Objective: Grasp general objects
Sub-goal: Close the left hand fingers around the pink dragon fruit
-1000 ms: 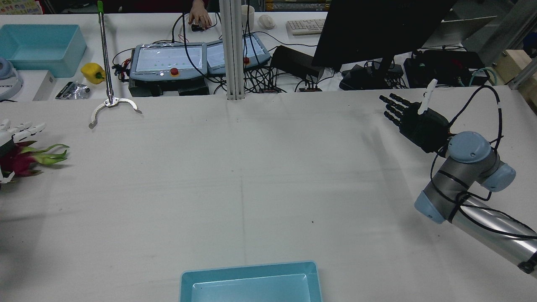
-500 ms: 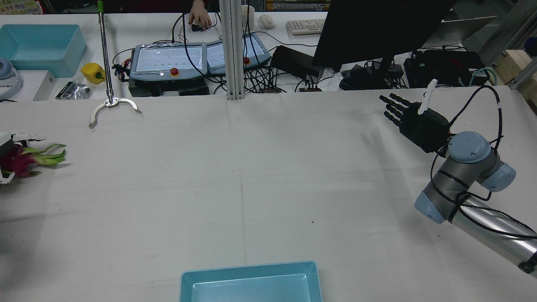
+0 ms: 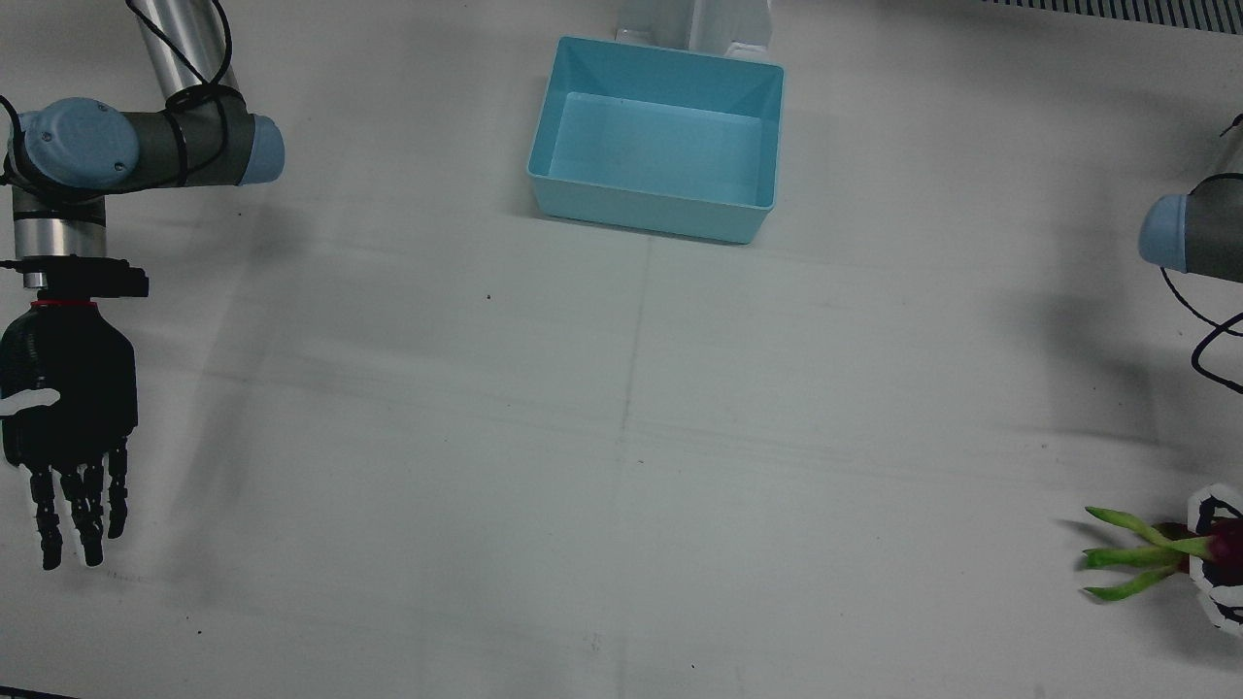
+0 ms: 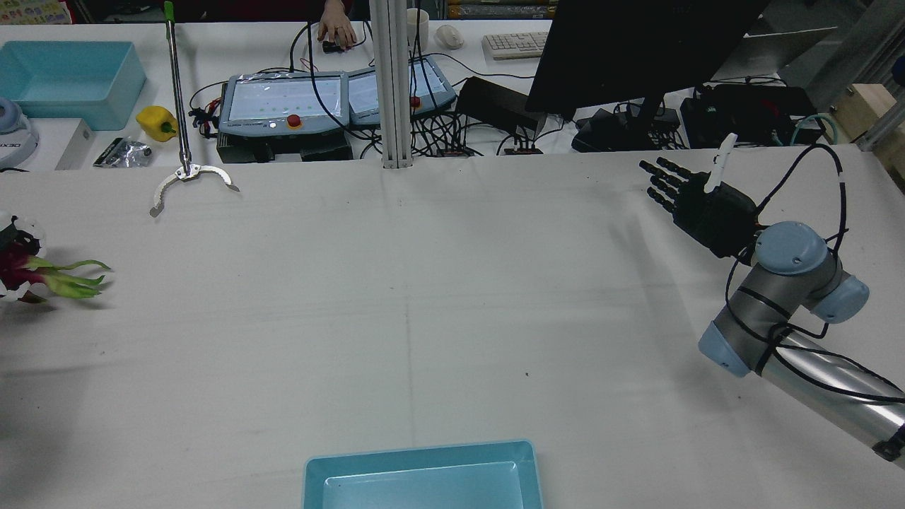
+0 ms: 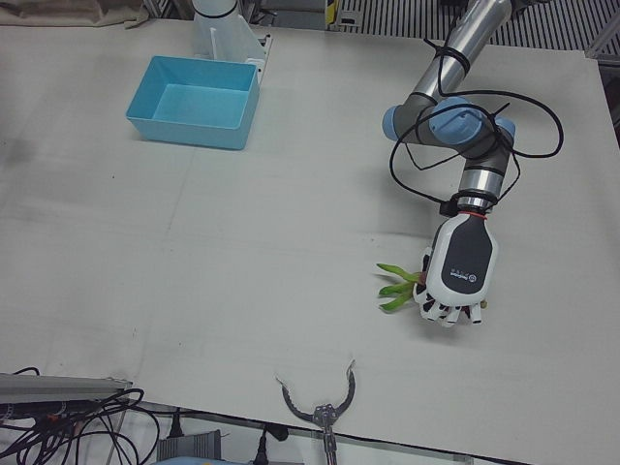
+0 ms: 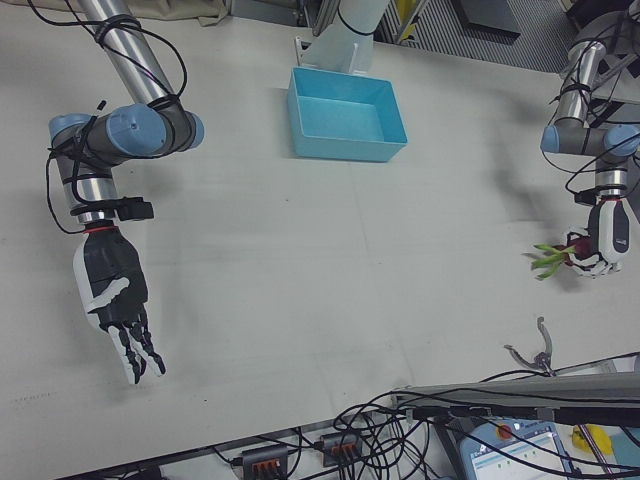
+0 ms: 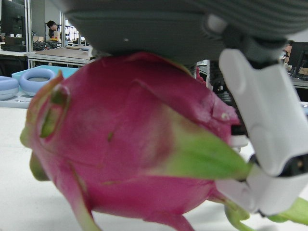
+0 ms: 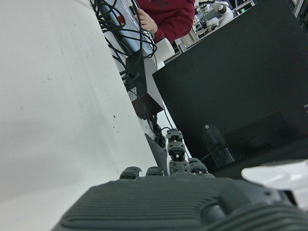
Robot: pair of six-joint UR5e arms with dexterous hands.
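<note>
1. Your left hand (image 5: 462, 273) is wrapped over the dragon fruit (image 7: 130, 144) at the far left side of the table (image 3: 621, 437), on the side away from the robot. The white fingers (image 7: 262, 139) are curled around the red body, so the fruit sits against the palm while its green leaf tips (image 5: 395, 289) stick out toward the table's middle.

2. The hand comes at the fruit mostly from the side, probably because the round body is the only firm part to clamp; the leaf tips would bend and slip.

3. From the left hand view the fruit fills the palm with a finger pressed to its side, so the hold looks secure. Whether it is clear of the table or touching it, you cannot tell for sure from these views.

4. Your right hand (image 3: 68, 427) hovers over the opposite side of the table, holding nothing, its black fingers (image 6: 138, 352) stretched out and apart. It is parked well away from the work, likely so it cannot get in the way of the left arm.

5. The blue bin (image 3: 660, 136) stands empty at the robot's edge of the table, between the two arms and well apart from the fruit. It looks like the likely drop place, which means a long carry inward, so keep the clamp firm.
</note>
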